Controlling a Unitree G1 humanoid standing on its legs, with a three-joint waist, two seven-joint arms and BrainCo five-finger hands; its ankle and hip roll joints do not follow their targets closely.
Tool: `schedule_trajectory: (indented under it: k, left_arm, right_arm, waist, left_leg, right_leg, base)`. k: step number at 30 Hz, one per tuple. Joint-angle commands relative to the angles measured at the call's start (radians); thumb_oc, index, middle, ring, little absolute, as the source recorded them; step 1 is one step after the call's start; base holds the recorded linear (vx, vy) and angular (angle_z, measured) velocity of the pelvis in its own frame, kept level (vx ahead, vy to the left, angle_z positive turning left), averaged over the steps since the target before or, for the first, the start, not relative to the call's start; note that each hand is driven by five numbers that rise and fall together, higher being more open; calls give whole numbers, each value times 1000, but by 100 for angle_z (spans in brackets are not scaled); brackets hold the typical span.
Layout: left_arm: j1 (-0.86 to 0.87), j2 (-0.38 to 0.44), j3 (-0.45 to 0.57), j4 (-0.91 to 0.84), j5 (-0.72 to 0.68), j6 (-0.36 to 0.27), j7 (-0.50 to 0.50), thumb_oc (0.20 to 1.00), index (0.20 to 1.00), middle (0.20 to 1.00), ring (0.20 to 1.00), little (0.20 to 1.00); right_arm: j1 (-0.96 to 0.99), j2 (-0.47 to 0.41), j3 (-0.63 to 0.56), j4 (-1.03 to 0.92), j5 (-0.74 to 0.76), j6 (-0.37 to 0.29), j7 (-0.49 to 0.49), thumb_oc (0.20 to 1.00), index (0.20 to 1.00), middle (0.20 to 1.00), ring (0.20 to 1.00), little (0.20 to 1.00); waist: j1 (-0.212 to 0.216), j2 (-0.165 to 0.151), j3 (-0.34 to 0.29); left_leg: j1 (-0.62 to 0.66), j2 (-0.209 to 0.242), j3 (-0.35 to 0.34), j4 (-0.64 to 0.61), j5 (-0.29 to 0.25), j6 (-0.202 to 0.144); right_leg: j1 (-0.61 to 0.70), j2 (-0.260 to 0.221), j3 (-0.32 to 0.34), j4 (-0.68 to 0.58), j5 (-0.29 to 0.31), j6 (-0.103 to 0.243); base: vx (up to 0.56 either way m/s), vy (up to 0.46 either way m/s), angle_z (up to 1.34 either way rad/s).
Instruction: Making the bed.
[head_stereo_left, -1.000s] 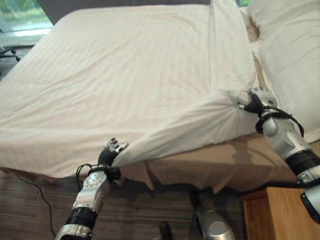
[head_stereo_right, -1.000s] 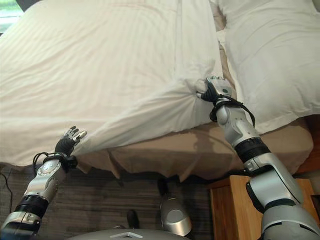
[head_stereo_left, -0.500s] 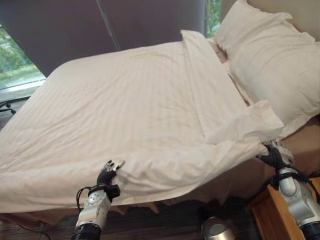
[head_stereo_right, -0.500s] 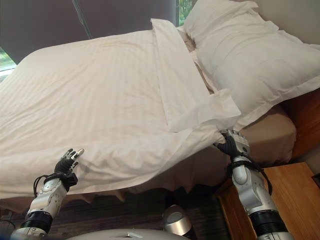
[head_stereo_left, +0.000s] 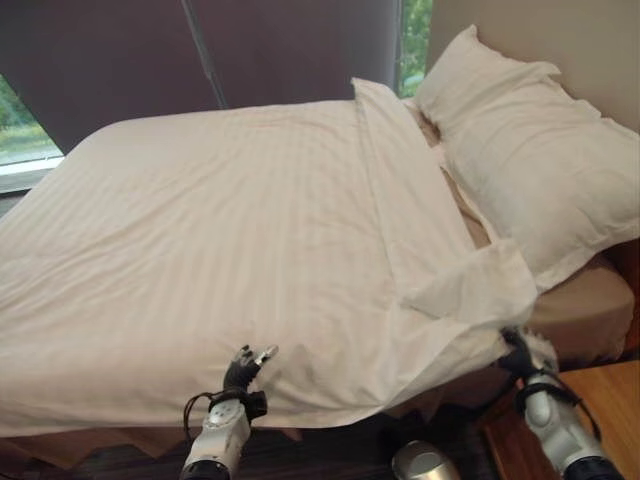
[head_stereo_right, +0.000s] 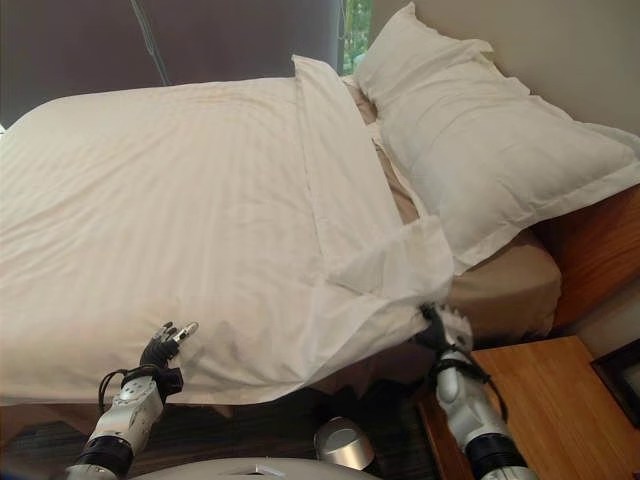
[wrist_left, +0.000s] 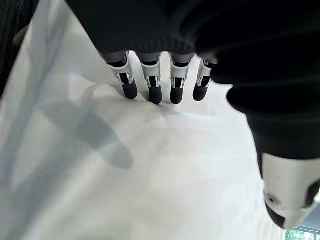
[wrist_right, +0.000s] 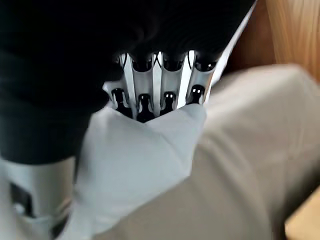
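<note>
The duvet (head_stereo_left: 220, 240) covers the bed (head_stereo_right: 510, 290). Right hand (head_stereo_right: 440, 330) fingers (wrist_right: 150, 107) are releasing its near head-end corner; left hand (head_stereo_left: 245, 368) fingers (wrist_left: 150, 90) rest straight on its near edge.

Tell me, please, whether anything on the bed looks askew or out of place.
Yes. The duvet's near corner by the pillows is flipped and rumpled, baring the tan sheet. The right hand is releasing that corner; the left hand rests open on the duvet's edge.
</note>
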Motion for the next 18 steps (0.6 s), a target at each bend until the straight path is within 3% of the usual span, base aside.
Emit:
schedule_trajectory:
  k: [1,4,7,12,18]
  left_arm:
    - [-41,-6,1,11,-6,-53,27,1000,1000,1000,1000,1000]
    - [-69,-24,-54,19,-23,-52,23,1000,1000,1000,1000,1000]
    - [-64,-20,-73,11,-41,-48,15,1000,1000,1000,1000,1000]
    - [-57,0,-62,5,-60,-45,8,1000,1000,1000,1000,1000]
    - [-48,21,-46,14,-58,-43,4,1000,1000,1000,1000,1000]
  right_arm:
    - [180,-20,96,208,36,115,68,1000,1000,1000,1000,1000]
    - [177,60,85,500,112,204,150,1000,1000,1000,1000,1000]
    - [182,62,34,571,172,235,163,1000,1000,1000,1000,1000]
    - [177,0,-73,604,255,265,125,1000,1000,1000,1000,1000]
    - [156,-72,-127,543,297,231,72,1000,1000,1000,1000,1000]
  waist:
    - [-58,-7,6]
    - [-48,-14,5]
    - [-46,-13,3]
    - [-42,-14,-5]
    - [-35,-21,-10]
  left_leg:
    - [61,-9,-81,13,-79,-6]
    - [62,-11,-90,13,-83,-4]
    - [63,-10,-93,13,-85,-2]
    - [63,-9,-90,13,-84,-1]
    - [61,-8,-89,13,-79,-1]
  right_leg:
    - [-257,-57,25,94,181,109]
    - [-249,-66,18,89,181,108]
    - [-245,-68,16,89,184,110]
    - [-242,-70,12,83,191,111]
    - [-243,-67,14,81,198,111]
  base:
    - [-34,7,2]
    - [-40,11,10]
    - [-10,7,14]
    - [-3,2,2]
    - [0,0,0]
